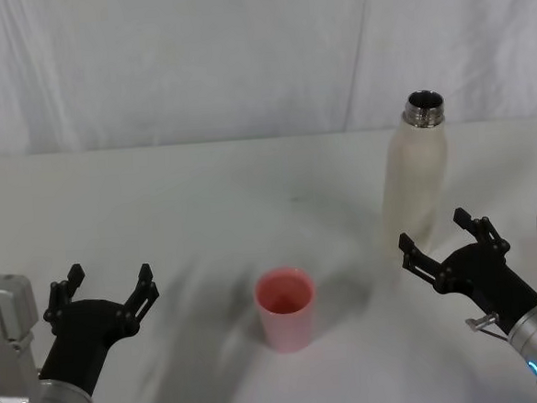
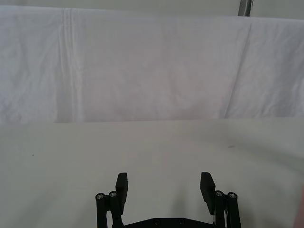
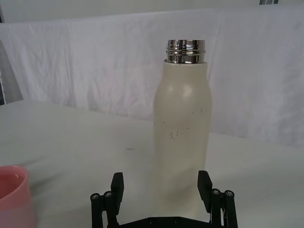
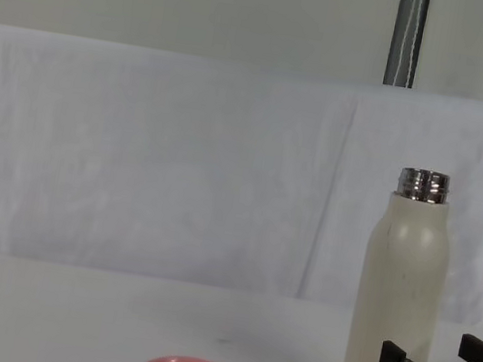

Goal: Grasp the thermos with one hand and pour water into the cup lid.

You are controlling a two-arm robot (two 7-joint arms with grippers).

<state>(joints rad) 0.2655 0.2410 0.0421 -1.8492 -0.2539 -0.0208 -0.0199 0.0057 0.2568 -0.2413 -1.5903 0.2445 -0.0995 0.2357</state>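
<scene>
— Right gripper [image 1: 444,235]?
— Fingers spread wide, empty, just short of the upright thermos [image 1: 415,178] on the white table [image 1: 204,197].
— The rest?
— Pink cup lid [image 1: 285,308] sits left of it, centre; left gripper [image 1: 109,287] idles, released.

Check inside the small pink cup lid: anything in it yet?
In the head view, the small round pink cup lid shows a bare pink floor with no visible water, though clear water would be hard to see. The tall cream-white thermos stands upright, uncapped, with the right gripper open beside it.
</scene>
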